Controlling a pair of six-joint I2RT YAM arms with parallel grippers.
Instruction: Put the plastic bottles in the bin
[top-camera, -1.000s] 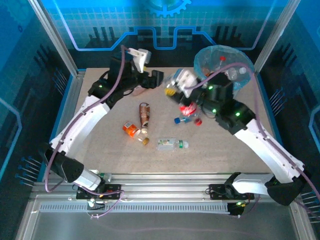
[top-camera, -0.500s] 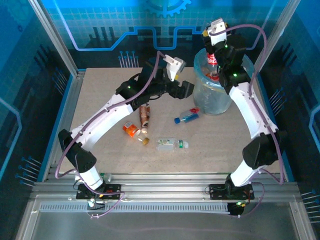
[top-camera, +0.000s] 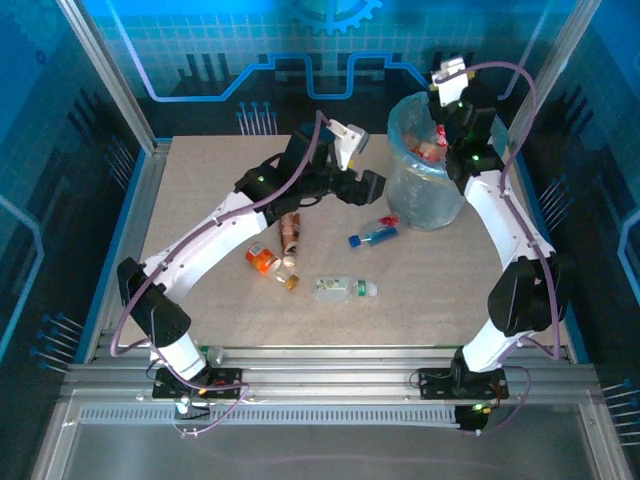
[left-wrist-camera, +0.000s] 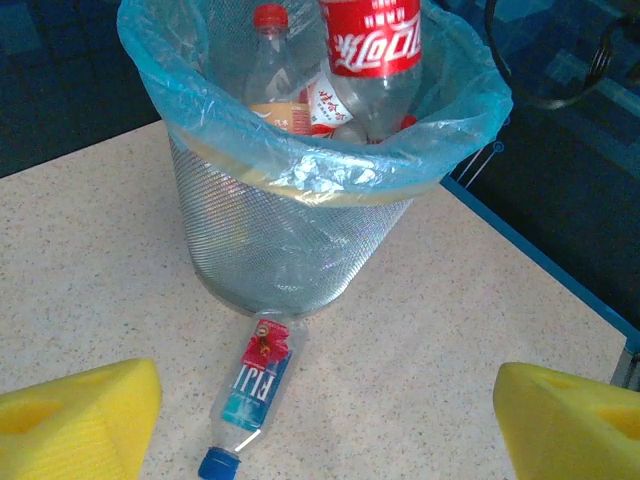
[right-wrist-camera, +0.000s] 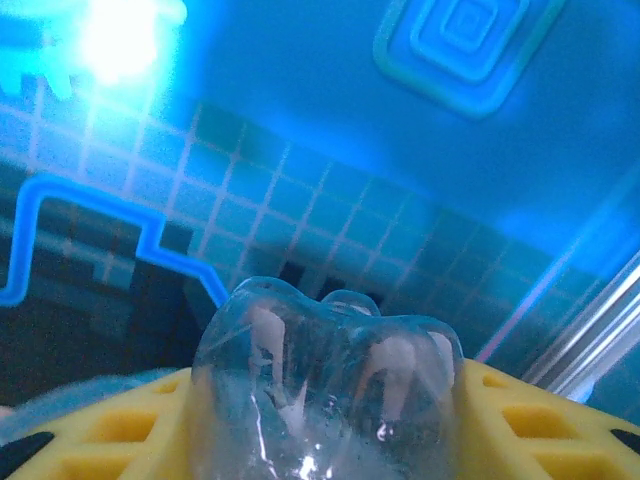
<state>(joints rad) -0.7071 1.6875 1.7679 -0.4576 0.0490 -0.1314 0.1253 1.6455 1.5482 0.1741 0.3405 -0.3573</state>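
The bin (top-camera: 420, 200) stands at the back right, lined with a pale blue bag and holding several bottles (left-wrist-camera: 300, 105). Over its mouth my right gripper (top-camera: 445, 105) is shut on a clear bottle with a red cola label (left-wrist-camera: 370, 40), held neck down; its clear base (right-wrist-camera: 325, 370) sits between the yellow fingers (right-wrist-camera: 520, 420). My left gripper (top-camera: 366, 187) hovers open just left of the bin, its jaws wide apart with nothing between them (left-wrist-camera: 325, 395). A blue-capped Fiji bottle (left-wrist-camera: 255, 385) lies on the table against the bin's foot, just ahead of it.
More bottles lie mid-table: a brown one (top-camera: 290, 230), an orange one (top-camera: 262, 258) and a clear one (top-camera: 343, 289). The table's right edge (left-wrist-camera: 560, 290) runs close behind the bin.
My right arm swung up from the table's middle to above the bin, carrying the cola bottle, then lowered it towards the mouth. My left arm moved right towards the bin.
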